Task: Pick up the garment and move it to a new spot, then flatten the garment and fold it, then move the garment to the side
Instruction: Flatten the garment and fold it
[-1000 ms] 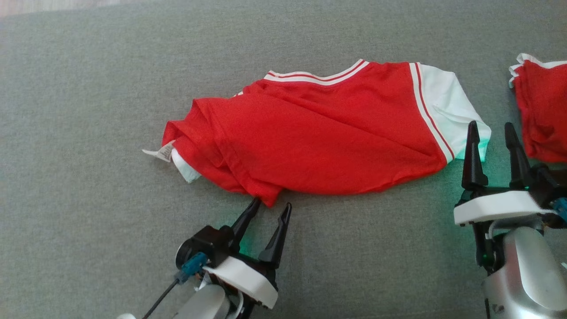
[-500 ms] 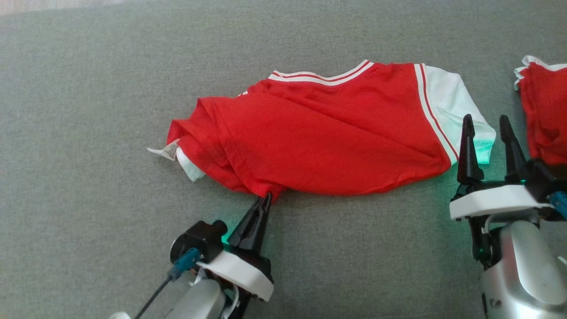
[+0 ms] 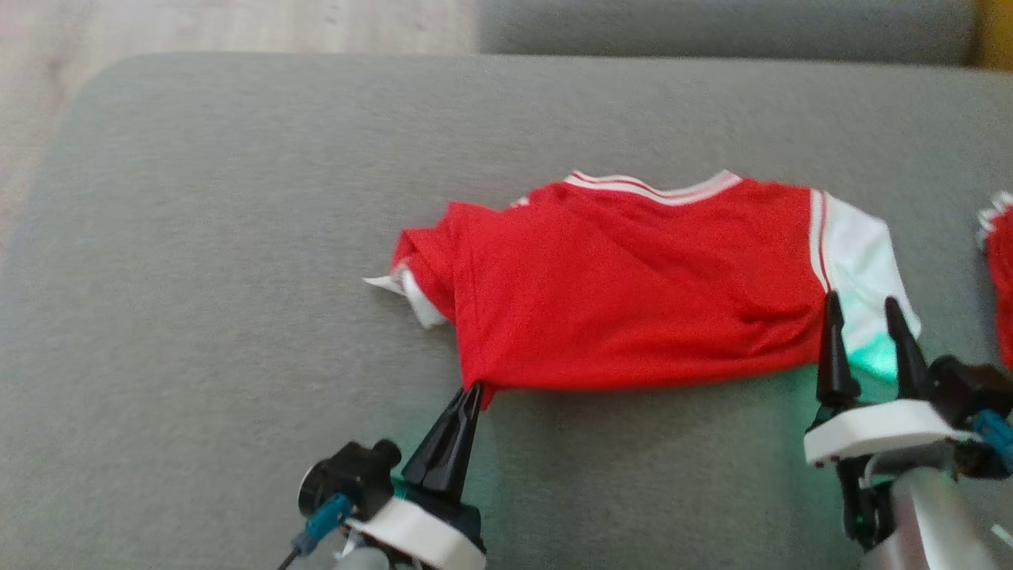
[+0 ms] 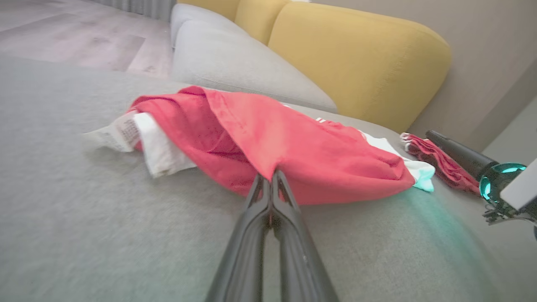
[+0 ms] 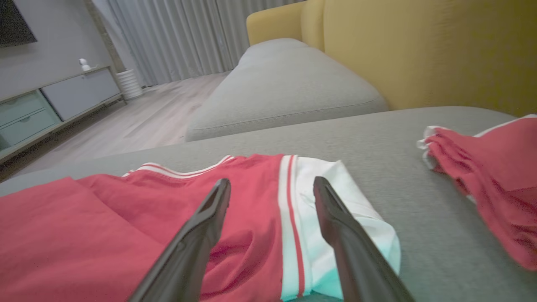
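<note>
Where a red jersey (image 3: 633,285) lies crumpled across the grey sofa seat (image 3: 198,237), the head view shows the left gripper (image 3: 473,392) pinched shut on its near hem corner (image 3: 487,372), and the right gripper (image 3: 861,305) spread wide over the white sleeve (image 3: 863,253). From the left wrist, thin cloth tents up from the closed jaws: light, limp, likely to sag and slide if carried by one point. From the right wrist, open jaws straddle the striped sleeve seam (image 5: 287,201), a sensible second hold.
</note>
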Tool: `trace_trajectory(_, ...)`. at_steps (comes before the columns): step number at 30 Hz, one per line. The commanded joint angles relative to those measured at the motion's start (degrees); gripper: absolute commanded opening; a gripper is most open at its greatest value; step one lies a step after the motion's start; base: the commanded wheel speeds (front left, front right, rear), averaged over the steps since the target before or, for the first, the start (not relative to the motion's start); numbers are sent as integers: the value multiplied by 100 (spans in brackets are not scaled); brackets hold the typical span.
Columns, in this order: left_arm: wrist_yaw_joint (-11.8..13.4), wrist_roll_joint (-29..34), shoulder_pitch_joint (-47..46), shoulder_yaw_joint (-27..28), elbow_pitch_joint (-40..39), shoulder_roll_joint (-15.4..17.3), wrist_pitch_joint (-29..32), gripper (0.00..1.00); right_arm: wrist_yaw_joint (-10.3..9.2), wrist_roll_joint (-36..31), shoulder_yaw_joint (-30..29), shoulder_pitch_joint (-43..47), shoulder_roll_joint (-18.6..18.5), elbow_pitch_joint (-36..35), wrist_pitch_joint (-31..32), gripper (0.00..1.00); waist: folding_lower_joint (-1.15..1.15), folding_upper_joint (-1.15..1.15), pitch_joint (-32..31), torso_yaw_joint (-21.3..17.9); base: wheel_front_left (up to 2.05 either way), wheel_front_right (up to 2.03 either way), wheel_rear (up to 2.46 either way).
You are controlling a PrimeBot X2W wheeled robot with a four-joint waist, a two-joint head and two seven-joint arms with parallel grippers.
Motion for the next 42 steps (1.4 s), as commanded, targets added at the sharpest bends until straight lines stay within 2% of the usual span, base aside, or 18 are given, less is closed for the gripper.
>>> trace_trajectory(1,9,52,-102,159,-207,52,-30,0,-4,43,165,-107,-18,-151,-37,100,1,0,-334,418,0,0,0)
trace_trajectory(4,9,60,23,222,-300,150,-30,0,-4,147,293,-82,-18,-76,-37,100,1,0,-383,621,0,0,0)
trace_trajectory(8,9,68,73,373,-352,266,-30,0,-4,223,460,-158,-18,-64,-37,100,1,0,-290,643,0,0,0)
trace_trajectory(18,9,-2,-434,569,196,328,-30,0,-4,65,506,-410,-18,-102,-37,100,1,0,126,77,0,0,0)
trace_trajectory(27,9,128,-778,1287,1008,358,-30,0,-4,69,442,-450,-18,-109,-37,100,1,0,248,-310,0,0,0)
trace_trajectory(28,15,179,-794,1380,1109,366,-30,6,-4,79,445,-454,-18,-111,-37,100,1,0,243,-335,0,0,0)
trace_trajectory(29,44,242,-812,1485,1172,368,-30,34,-4,91,443,-457,-18,-118,-37,100,1,0,237,-356,0,0,0)
trace_trajectory(30,100,315,-824,1601,1197,371,-30,100,-4,103,446,-459,-18,-125,-37,100,1,0,228,-376,0,0,0)
trace_trajectory(34,419,697,-735,2042,995,315,-30,100,-4,129,425,-442,-18,-178,-37,100,1,0,161,-404,0,0,0)
trace_trajectory(42,637,1264,-261,2376,561,117,-30,100,-4,53,378,-296,-18,-439,-37,100,1,0,-50,-357,0,0,0)
